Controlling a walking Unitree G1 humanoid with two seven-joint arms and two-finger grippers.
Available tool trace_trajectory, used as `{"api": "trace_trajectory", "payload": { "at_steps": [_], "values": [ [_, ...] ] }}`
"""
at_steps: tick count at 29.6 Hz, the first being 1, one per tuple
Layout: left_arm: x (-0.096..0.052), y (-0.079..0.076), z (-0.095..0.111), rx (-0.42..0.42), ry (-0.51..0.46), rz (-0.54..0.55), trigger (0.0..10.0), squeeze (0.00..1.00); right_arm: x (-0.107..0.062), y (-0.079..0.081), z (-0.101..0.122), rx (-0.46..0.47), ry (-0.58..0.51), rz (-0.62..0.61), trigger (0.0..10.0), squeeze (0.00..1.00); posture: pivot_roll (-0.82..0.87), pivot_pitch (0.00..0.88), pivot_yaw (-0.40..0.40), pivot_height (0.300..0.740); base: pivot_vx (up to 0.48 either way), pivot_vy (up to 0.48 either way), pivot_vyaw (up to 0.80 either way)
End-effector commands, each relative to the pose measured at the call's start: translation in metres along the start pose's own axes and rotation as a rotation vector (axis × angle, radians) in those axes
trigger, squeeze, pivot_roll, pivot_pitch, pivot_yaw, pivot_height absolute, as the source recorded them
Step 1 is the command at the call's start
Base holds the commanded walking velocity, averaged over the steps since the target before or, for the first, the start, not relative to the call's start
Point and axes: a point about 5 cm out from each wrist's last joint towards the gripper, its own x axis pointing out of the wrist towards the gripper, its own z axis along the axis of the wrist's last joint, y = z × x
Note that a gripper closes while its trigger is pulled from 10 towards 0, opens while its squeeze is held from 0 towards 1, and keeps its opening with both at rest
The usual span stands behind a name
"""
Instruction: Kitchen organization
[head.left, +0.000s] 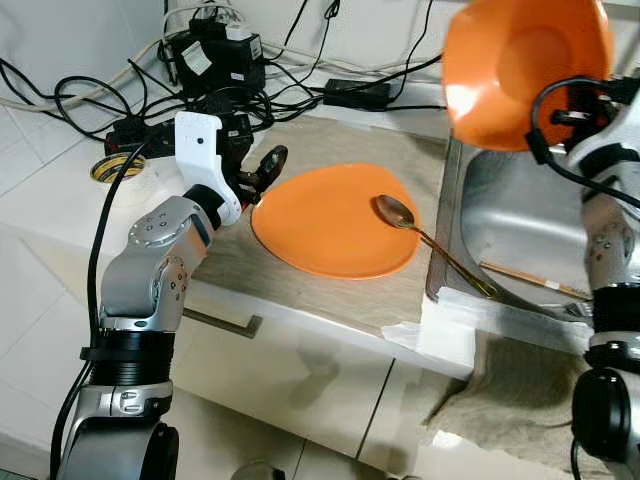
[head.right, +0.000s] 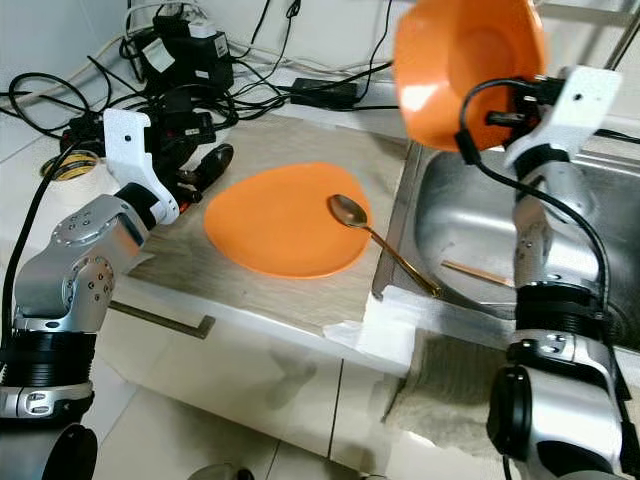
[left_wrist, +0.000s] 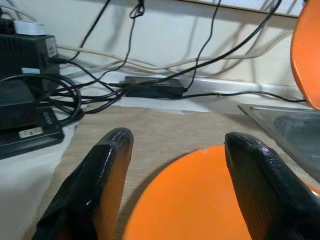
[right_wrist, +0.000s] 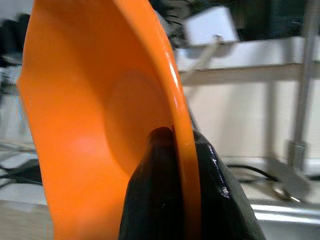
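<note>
The right gripper (right_wrist: 172, 150) pinches the thin rim of a glossy orange bowl (head.right: 465, 70), held tilted on edge high above the steel sink (head.right: 480, 235); this looks like the carrying step, and next it needs a level place to set the bowl. The left gripper (left_wrist: 175, 165) hangs wide open at the edge of the smooth orange plate (head.left: 335, 220) on the desk (head.left: 330, 305), a metal spoon (head.left: 400, 215) lying across its rim.

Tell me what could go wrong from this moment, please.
The right gripper pinches only the rim of the round orange bowl, held tilted high over the steel sink; it might slip and drop. The open left gripper sits at the flat orange plate; nudging it could roll off the metal spoon.
</note>
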Motion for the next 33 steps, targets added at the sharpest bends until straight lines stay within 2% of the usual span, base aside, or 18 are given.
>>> {"api": "trace_trajectory", "payload": {
  "at_steps": [1, 4, 9, 10, 17, 18, 20, 21, 22, 29, 33],
  "values": [
    [0.002, 0.001, 0.002, 0.002, -0.006, -0.001, 10.0, 0.00, -0.001, -0.009, 0.007, -0.023, -0.038, -0.031, 0.0, 0.00, -0.01, 0.000, 0.041, 0.740, 0.000, 0.000, 0.00],
    [0.002, 0.001, 0.002, 0.002, -0.007, -0.003, 10.0, 0.00, -0.006, -0.022, -0.003, -0.054, 0.001, -0.068, 0.0, 0.00, -0.01, 0.000, 0.041, 0.740, 0.000, 0.000, 0.00],
    [0.002, 0.001, 0.002, 0.001, -0.006, -0.004, 10.0, 0.00, -0.009, -0.027, -0.011, -0.083, 0.037, -0.075, 0.0, 0.00, -0.01, 0.000, 0.042, 0.740, 0.000, 0.000, 0.00],
    [0.002, 0.001, 0.003, 0.001, -0.006, -0.004, 10.0, 0.00, -0.011, -0.031, -0.020, -0.104, 0.082, -0.080, 0.0, 0.00, -0.01, 0.000, 0.043, 0.740, 0.000, 0.000, 0.00],
    [0.003, 0.001, 0.002, 0.000, -0.002, -0.007, 10.0, 0.00, -0.019, -0.033, -0.045, -0.203, 0.216, -0.038, 0.0, 0.00, -0.01, 0.000, 0.043, 0.740, 0.000, 0.000, 0.00],
    [0.003, 0.001, 0.002, -0.001, -0.001, -0.007, 10.0, 0.00, -0.023, -0.032, -0.053, -0.276, 0.259, -0.006, 0.0, 0.00, -0.02, 0.000, 0.042, 0.740, 0.000, 0.000, 0.00],
    [0.003, 0.001, 0.002, 0.000, -0.001, -0.007, 10.0, 0.00, -0.024, -0.033, -0.057, -0.300, 0.282, 0.003, 0.0, 0.00, -0.01, 0.000, 0.042, 0.740, 0.000, 0.000, 0.00],
    [0.003, 0.001, 0.002, 0.000, -0.001, -0.007, 10.0, 0.00, -0.030, -0.031, -0.069, -0.378, 0.336, 0.046, 0.0, 0.00, -0.01, 0.000, 0.042, 0.740, 0.000, 0.000, 0.00],
    [0.003, 0.001, 0.002, 0.000, -0.001, -0.007, 10.0, 0.00, -0.033, -0.031, -0.073, -0.400, 0.359, 0.057, 0.0, 0.00, -0.01, 0.000, 0.041, 0.740, 0.000, 0.000, 0.00],
    [0.003, 0.001, 0.002, 0.001, 0.003, -0.008, 10.0, 0.00, -0.041, -0.028, -0.090, -0.471, 0.443, 0.109, 0.0, 0.00, -0.01, 0.000, 0.042, 0.740, 0.000, 0.000, 0.00],
    [0.003, 0.001, 0.002, 0.002, 0.004, -0.008, 10.0, 0.00, -0.043, -0.028, -0.094, -0.461, 0.459, 0.103, 0.0, 0.00, -0.01, 0.000, 0.042, 0.740, 0.000, 0.000, 0.00]
  ]
}}
